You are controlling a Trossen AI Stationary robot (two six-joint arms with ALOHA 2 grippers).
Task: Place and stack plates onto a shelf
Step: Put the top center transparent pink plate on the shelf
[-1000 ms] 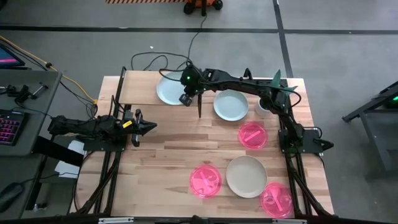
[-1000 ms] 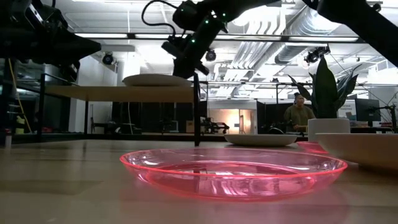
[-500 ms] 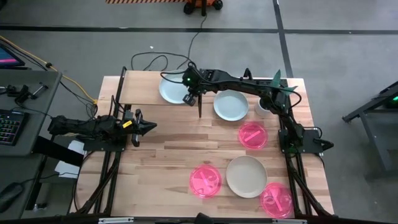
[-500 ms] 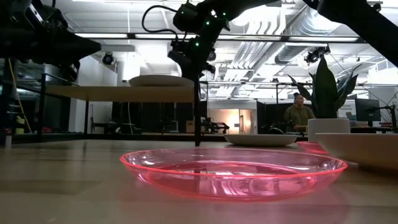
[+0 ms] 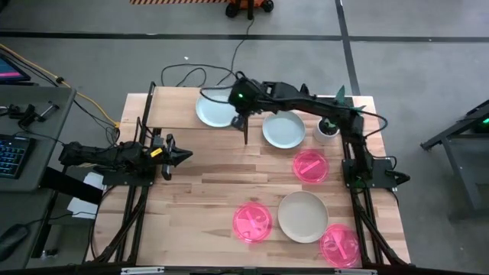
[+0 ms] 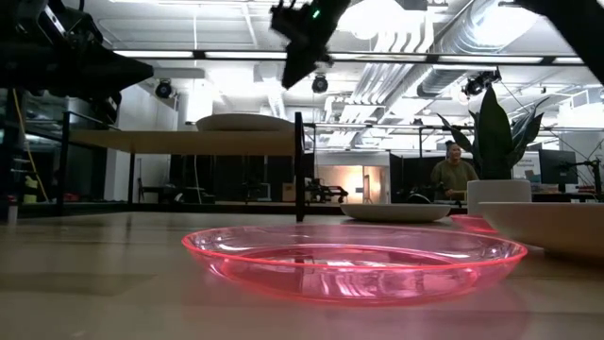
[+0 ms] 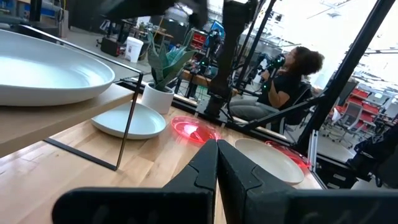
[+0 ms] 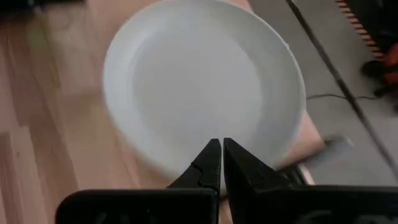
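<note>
My right pincer (image 5: 238, 116), empty with its tips pressed together, hangs at upper centre of the high view over the near rim of the pale plate (image 5: 215, 110) on the shelf (image 5: 174, 116). The next pale plate (image 5: 283, 129) lies just right of it on the bench (image 5: 199, 198) (nearer this arm than my left). The shelf's far posts are hidden.

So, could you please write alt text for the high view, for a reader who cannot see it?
The right end effector, shut and empty, hovers by a pale blue-white plate lying on the wooden shelf. Five more plates lie on the plank table: one pale blue-white, one cream, three pink. The left end effector waits at the table's left edge.
</note>
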